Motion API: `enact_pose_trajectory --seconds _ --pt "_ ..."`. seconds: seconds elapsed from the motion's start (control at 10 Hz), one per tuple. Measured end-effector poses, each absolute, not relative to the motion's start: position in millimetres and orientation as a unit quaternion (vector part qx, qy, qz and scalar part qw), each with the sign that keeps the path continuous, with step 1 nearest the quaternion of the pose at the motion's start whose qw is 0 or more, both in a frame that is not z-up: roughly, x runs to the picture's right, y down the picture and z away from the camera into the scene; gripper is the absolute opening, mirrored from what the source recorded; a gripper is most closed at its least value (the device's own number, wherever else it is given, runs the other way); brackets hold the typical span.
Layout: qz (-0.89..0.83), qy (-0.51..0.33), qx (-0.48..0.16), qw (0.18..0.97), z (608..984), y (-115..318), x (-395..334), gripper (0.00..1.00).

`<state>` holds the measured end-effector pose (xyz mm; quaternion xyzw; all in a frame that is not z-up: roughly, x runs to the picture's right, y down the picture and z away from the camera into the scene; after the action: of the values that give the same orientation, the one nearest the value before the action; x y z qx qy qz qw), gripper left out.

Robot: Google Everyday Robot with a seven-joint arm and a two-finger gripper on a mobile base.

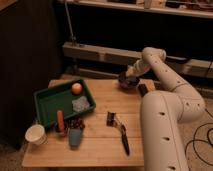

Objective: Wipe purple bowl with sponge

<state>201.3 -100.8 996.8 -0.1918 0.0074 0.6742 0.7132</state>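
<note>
Wooden counter (100, 137), bearing: green tray (50, 102), white cup (36, 134), blue cup (75, 136), black-handled brush (120, 134). At far edge: purple bowl (128, 80), dark block (143, 89) just beside it. Hand (131, 76) over the bowl.

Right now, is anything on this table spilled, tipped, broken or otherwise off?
Nothing stands out. The hand is over the purple bowl on the table's far edge. The orange lies inside the green tray, the white cup is upright, and the brush lies flat. No spill is visible.
</note>
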Motion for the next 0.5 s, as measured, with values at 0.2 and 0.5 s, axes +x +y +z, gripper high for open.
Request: enact_pose_trajectory --seconds 0.2,0.5 --pt "0.669 0.005 -0.201 0.715 999.1 -98.2 189.4 0.0" --pt "0.66 0.004 -0.219 0.719 999.3 -86.6 173.3 0.0"
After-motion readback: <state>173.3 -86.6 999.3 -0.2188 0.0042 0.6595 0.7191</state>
